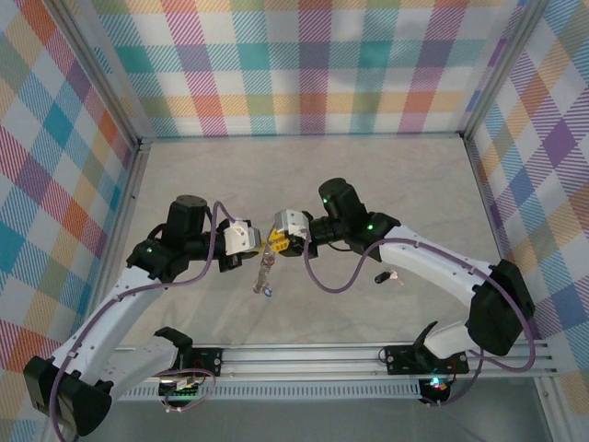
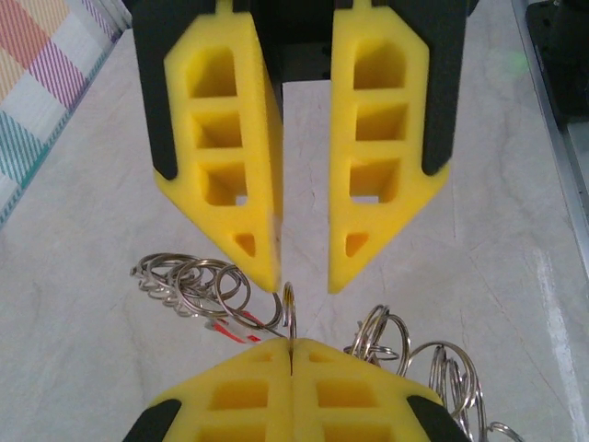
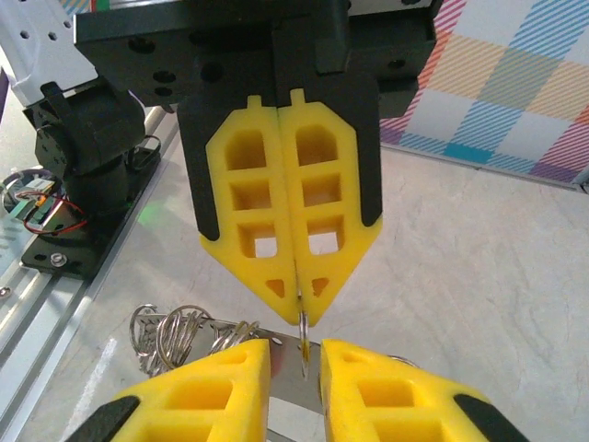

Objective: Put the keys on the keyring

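Observation:
The keyring [image 2: 290, 308] is a thin silvery loop held edge-on above the table, with my left gripper [image 2: 292, 345] shut on its near edge. Facing it tip to tip, my right gripper [image 3: 294, 354] stands slightly open. The ring's far edge [image 3: 302, 324] reaches into that gap. From above, the left gripper [image 1: 260, 245] and right gripper [image 1: 276, 242] meet mid-table. A chain [image 1: 264, 272] of small loops [image 2: 189, 281] dangles below. A black-headed key [image 1: 381, 276] lies on the table to the right. A small red-and-white piece [image 2: 235, 327] sits among the loops.
A flat shiny metal piece [image 3: 293, 387] shows beyond my right fingers, running toward the chain loops [image 3: 175, 331]. A rail [image 1: 368, 354] with the arm bases runs along the near edge. Plaid walls [image 1: 304, 64] enclose the pale tabletop [image 1: 414, 184].

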You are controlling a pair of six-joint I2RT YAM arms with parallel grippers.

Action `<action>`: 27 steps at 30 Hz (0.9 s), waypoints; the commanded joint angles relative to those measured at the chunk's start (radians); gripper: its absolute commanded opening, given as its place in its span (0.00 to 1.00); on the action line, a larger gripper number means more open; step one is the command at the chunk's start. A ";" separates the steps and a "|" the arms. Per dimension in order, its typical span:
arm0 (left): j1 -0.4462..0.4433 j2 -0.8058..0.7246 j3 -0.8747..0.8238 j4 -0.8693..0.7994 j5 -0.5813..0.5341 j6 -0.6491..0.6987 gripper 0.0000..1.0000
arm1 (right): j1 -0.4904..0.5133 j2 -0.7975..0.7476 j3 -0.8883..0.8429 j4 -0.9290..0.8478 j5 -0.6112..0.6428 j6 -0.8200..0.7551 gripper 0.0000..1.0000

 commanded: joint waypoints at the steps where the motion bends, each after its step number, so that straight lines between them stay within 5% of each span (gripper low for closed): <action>1: -0.005 -0.007 0.020 0.049 0.035 -0.025 0.00 | 0.012 0.011 0.037 -0.024 -0.016 -0.015 0.19; 10: -0.006 0.046 0.045 0.083 0.045 -0.171 0.00 | 0.066 -0.004 0.000 0.073 0.182 -0.047 0.00; 21: 0.002 0.100 0.065 0.126 0.096 -0.353 0.00 | 0.189 -0.033 -0.168 0.376 0.596 -0.266 0.00; 27: 0.024 0.126 0.065 0.156 0.132 -0.419 0.00 | 0.224 -0.030 -0.277 0.592 0.696 -0.371 0.00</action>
